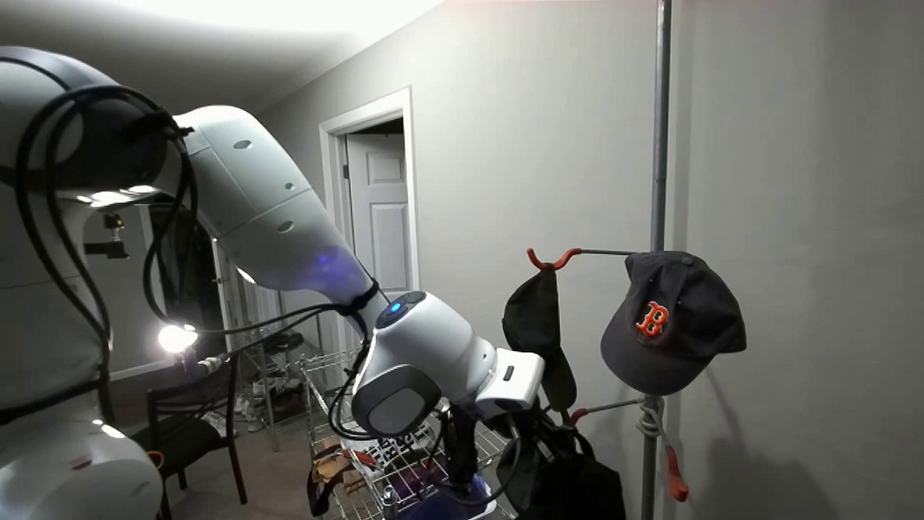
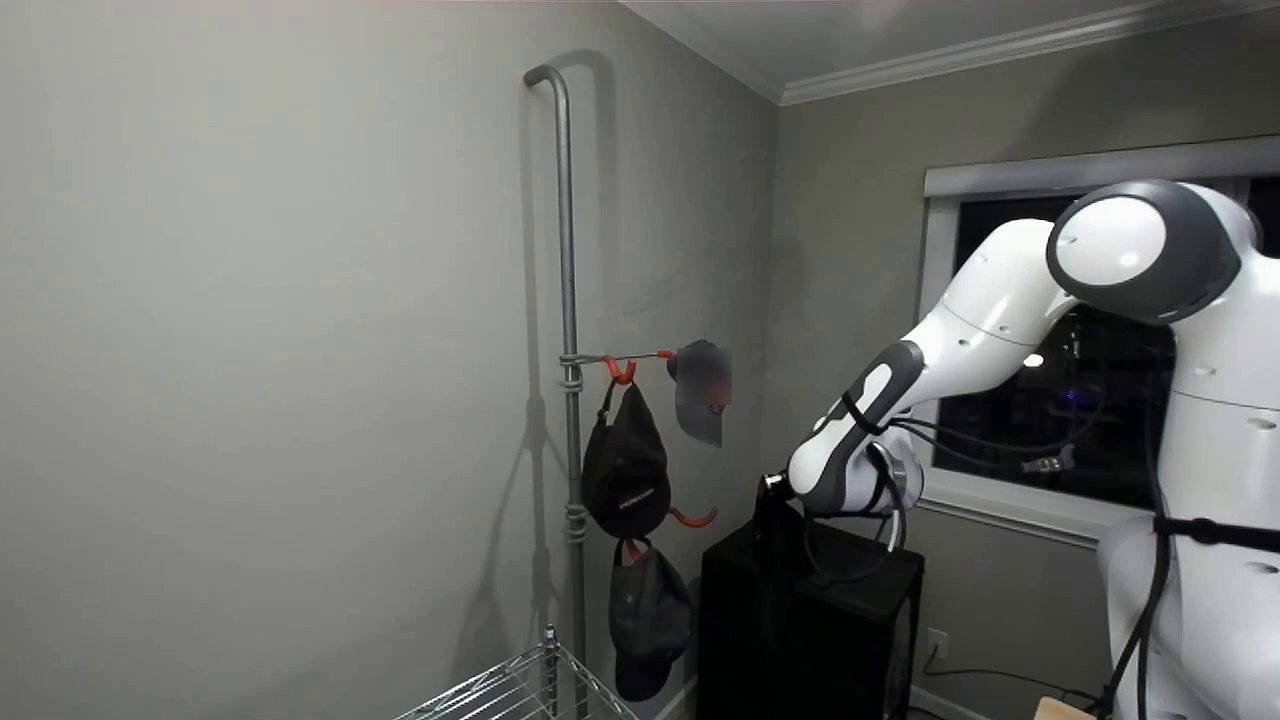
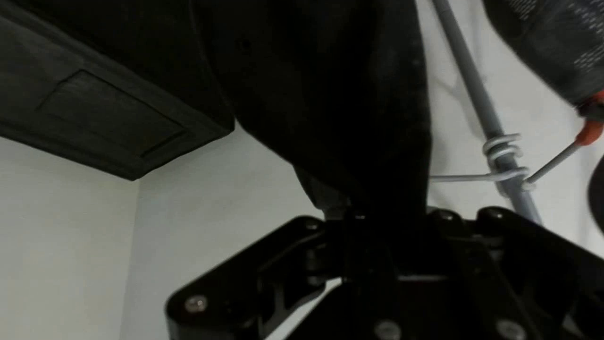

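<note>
One black fabric piece, maybe a cap, sits clenched in our gripper, near the pole. We judge this a carry; whether to or from the red hooks, we cannot tell. Next move likely calls for a firm pinch, clear of the hanging grey cap.

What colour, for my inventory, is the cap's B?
The letter is orange-red, edged white; clearest in an exterior view.
</note>
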You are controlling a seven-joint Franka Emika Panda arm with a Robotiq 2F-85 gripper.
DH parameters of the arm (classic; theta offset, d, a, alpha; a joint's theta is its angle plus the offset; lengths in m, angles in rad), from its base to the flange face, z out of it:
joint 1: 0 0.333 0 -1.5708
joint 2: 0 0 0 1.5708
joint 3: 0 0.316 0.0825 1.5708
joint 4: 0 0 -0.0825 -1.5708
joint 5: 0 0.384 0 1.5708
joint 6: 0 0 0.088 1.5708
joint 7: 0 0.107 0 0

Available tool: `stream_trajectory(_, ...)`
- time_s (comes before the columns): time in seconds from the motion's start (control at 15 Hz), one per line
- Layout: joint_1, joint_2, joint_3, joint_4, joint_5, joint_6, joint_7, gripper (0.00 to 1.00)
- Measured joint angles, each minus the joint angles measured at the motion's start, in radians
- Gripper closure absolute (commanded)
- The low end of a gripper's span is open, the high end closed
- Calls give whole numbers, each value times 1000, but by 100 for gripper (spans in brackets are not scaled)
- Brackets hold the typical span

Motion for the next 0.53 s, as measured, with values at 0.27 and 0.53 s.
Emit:
stream_trajectory(0.27, 75, -3, 84, -57, 137, 11, -94, 99)
stream_trajectory(0.53, 144, -16, 170, -123, 273, 44, -231, 99)
